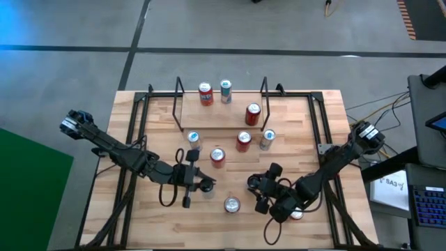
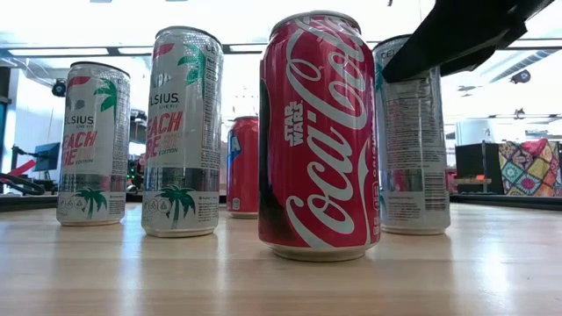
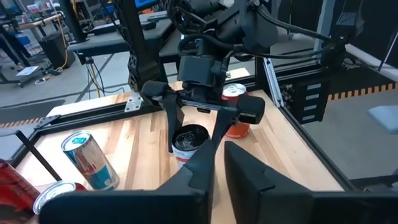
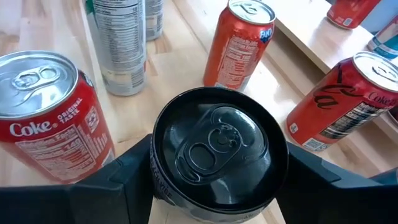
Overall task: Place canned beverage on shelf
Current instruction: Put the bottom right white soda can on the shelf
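- The right end effector (image 1: 265, 189) sits astride the black can (image 4: 214, 146), which stands upright on the counter (image 1: 320, 125). Its fingers (image 4: 118, 180) lie against the can's two sides with no gap showing. How firm the hold is I cannot tell.
- Before lifting, I would make sure the squeeze is even on both sides and falls below the rim, so the smooth wall does not slip.
- A Coke can (image 4: 46, 115) stands just beside the end effector. The lift should go straight up until the black can's base is above that can's top, with no sideways drift.
- Ahead of the end effector stand an orange can (image 4: 239, 43) and a silver can (image 4: 118, 43). The carry should pass over them rather than between them.
- Farther ahead is the shelf (image 1: 216, 117), well apart from the end effector and already holding three cans. The bare wooden floor between them looks like the safest place to set down.
- Lower the can upright, clear of the shelf's upright loop ends, and release only once the base is flat.
- The left end effector (image 1: 189, 183) waits off to the side, almost closed and empty.
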Motion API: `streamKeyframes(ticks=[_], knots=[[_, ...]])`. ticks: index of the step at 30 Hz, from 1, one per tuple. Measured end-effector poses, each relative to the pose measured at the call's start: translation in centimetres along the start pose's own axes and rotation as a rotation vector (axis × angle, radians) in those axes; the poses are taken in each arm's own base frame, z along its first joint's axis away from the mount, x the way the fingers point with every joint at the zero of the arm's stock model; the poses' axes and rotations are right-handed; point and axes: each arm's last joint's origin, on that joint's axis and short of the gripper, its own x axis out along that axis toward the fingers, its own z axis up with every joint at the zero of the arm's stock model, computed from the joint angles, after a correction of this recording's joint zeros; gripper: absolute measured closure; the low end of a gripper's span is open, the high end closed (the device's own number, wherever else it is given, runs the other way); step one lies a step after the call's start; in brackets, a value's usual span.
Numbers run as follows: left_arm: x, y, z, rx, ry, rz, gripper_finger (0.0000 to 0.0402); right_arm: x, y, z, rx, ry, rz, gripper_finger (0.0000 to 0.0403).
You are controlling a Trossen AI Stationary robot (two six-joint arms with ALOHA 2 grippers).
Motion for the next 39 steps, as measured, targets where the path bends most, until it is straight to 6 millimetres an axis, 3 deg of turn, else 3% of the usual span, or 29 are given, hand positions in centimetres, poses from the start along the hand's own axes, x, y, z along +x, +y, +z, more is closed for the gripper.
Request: streamKeyframes(ticks=[7, 15, 23, 32, 39], knots=[[0.3, 0.6, -0.4, 0.040, 0.011, 0.022, 0.0288, -2.3, -1.0, 2.8, 0.019, -0.065, 0.044, 0.0164], [1.5, 1.4, -2.4, 0.077, -0.020, 0.068, 0.0207, -4.6, -1.6, 6.9, -0.054, -0.204, 0.007, 0.0164], [2.7, 3.2, -3.4, 0.019, -0.069, 0.140, 0.0169, -3.9, -2.4, 10.4, -0.100, -0.285, -0.032, 0.0164], [4.2, 4.6, -4.2, -0.031, -0.057, 0.196, 0.0102, -2.3, -4.0, 12.3, -0.124, -0.292, -0.061, 0.0164], [5.2, 5.9, -4.9, -0.040, -0.052, 0.235, 0.0079, -2.0, -4.6, 13.7, -0.155, -0.321, -0.032, 0.0164]])
